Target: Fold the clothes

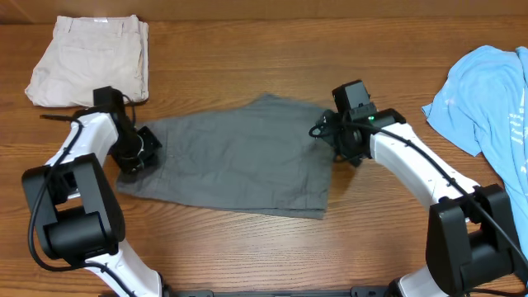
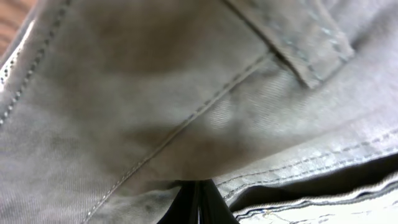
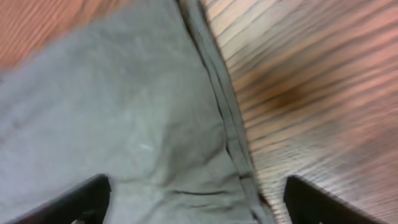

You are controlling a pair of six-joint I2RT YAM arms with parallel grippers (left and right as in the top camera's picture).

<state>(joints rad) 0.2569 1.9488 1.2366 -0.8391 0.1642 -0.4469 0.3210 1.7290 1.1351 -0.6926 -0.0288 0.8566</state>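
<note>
— Overhead first: where does everything lie?
— The mid-grey cotton shorts (image 1: 239,165) are spread flat across the middle of the brown wooden table (image 1: 247,49), between my two arms. My left claw (image 1: 136,153) is at their left end and my right claw (image 1: 338,136) at their right edge. The folded beige shorts (image 1: 87,70) sit far left and the crumpled light-blue T-shirt (image 1: 487,99) far right, both well apart from the grey pair.
— Left wrist?
— Stitched seams and a sewn tab (image 2: 292,43) fill it. My left fingers (image 2: 196,205) look pinched together on the grey cloth.
— Right wrist?
— My right fingers (image 3: 81,199) stand wide apart over the hemmed edge (image 3: 217,106), holding nothing.
— Which step, then?
— I judge it's the setup for the first fold. Next, my right claw must drop and pinch that hem, then both lift together.
— And the surface?
— Smooth wood grain. Nothing of the room shows.
</note>
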